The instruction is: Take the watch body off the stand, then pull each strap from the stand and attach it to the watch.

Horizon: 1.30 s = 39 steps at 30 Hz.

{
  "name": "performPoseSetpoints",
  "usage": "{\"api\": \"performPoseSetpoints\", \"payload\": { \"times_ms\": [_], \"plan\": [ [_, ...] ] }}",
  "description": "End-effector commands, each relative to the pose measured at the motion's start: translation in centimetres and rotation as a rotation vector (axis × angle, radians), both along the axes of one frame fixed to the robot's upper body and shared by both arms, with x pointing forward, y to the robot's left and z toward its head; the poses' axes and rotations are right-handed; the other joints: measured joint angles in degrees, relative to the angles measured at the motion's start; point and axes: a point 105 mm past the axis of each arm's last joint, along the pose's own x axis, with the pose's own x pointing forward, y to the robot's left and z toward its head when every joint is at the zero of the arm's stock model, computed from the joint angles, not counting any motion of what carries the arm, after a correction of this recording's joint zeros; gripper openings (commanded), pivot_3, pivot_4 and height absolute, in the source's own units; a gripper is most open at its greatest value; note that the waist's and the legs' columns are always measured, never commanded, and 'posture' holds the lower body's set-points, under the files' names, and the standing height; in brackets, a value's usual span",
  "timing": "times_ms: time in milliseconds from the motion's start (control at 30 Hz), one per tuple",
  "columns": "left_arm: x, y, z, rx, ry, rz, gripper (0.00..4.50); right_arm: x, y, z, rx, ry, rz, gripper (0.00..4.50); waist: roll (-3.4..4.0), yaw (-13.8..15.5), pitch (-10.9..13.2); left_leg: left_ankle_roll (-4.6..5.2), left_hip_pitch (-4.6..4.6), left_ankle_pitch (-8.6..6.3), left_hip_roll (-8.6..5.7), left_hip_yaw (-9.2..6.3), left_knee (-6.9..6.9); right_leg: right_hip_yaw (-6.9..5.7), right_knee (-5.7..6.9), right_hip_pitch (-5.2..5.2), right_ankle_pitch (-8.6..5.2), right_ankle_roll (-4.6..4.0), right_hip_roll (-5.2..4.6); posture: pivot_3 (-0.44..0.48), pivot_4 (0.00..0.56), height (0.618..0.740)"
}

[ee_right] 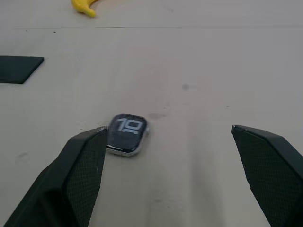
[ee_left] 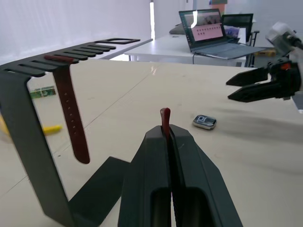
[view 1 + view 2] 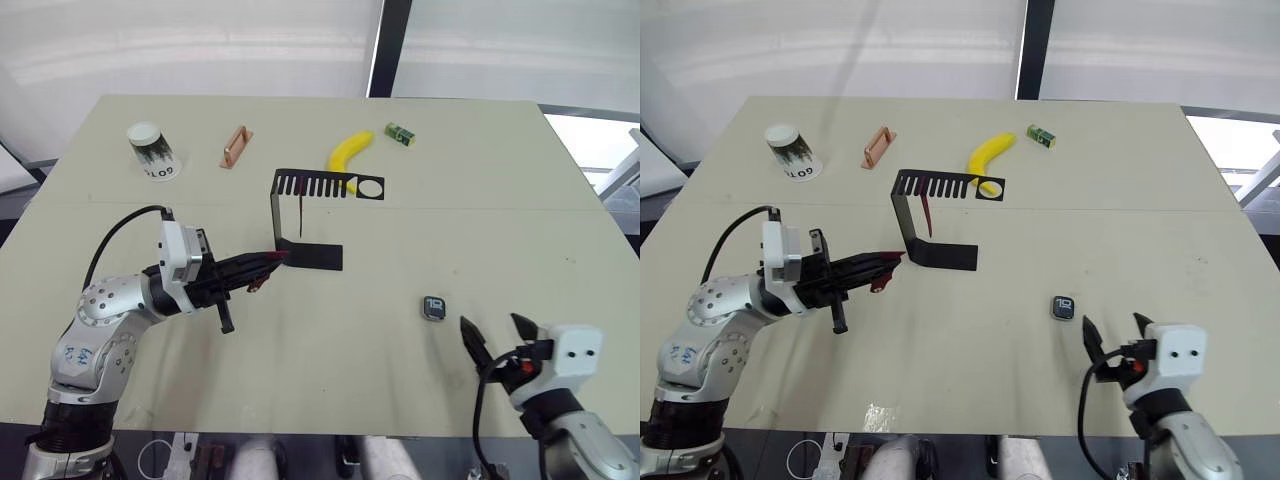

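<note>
Watch body (image 3: pixel 433 308) lies flat on the table (image 3: pixel 480 200), screen up, off the stand (image 3: pixel 300 215) and well to its right, just beyond my right claw (image 3: pixel 497 333). That claw's fingers are spread wide, and in the right wrist view the case sits close by the inner edge of one finger rather than centred between them. If I close from here, I judge that finger would nudge the case sideways or tip it on edge instead of trapping it, so I would want to re-centre first.

My left claw (image 3: pixel 268 264) is clamped on one maroon strap (image 2: pixel 164 122), near the foot of the stand on its left. In the left wrist view just a short tip of strap pokes out beyond the fingertips, so the hold looks thin; I suspect the strap could slip or twist when I try to press its end into the case.

The other strap (image 2: pixel 71 113) hangs from a slot in the stand's top arm. The stand does not look fastened down, so tugging that strap at an angle could drag or topple it.

The banana (image 3: pixel 349 152), paper cup (image 3: pixel 150 150) and small green box (image 3: pixel 400 134) sit at the far side, out of the way.
</note>
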Motion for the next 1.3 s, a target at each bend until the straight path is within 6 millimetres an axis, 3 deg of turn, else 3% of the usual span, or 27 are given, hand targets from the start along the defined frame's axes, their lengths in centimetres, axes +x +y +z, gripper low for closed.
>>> {"api": "performPoseSetpoints", "payload": {
  "times_ms": [33, 267, 500, 1300],
  "plan": [
    [-1.4, -1.8, 0.5, -0.005, -0.012, -0.078, 0.0, 0.9, 1.1, 0.2, -0.041, -0.005, -0.046, 4.38, -0.01, 0.0, 0.0, 0.02, 0.0, 0.01, -0.01, 0.0, 0.0, 0.0, -0.01, 0.0, 0.0, 0.0, -0.01, 0.0, 0.15, 0.729],
    [-1.8, -2.9, 0.4, -0.005, 0.0, -0.116, 0.0, 2.9, 2.9, -0.3, -0.098, 0.013, -0.083, 4.38, -0.03, -0.1, 0.0, 0.02, -0.01, 0.03, 0.0, -0.02, 0.04, 0.02, 0.02, -0.01, -0.01, -0.01, 0.06, 0.0, 0.15, 0.729],
    [-1.7, -3.1, 0.6, -0.002, -0.005, -0.126, 0.0, 4.1, 2.9, -0.9, -0.087, 0.044, -0.16, 4.38, -0.04, -0.1, 0.0, 0.05, -0.04, 0.04, 0.0, -0.01, 0.1, 0.02, 0.02, -0.02, -0.01, 0.0, 0.05, 0.0, 0.15, 0.729],
    [-2.2, -3.2, 0.6, 0.022, 0.004, -0.146, 0.0, 5.6, 4.7, -2.0, -0.026, 0.102, -0.211, 4.38, -0.04, -1.3, 0.0, 0.05, -0.04, 0.04, 0.01, -0.02, 0.1, 0.03, 0.06, -0.02, -0.01, 0.0, 0.06, 0.0, 0.15, 0.729]
  ]
}}
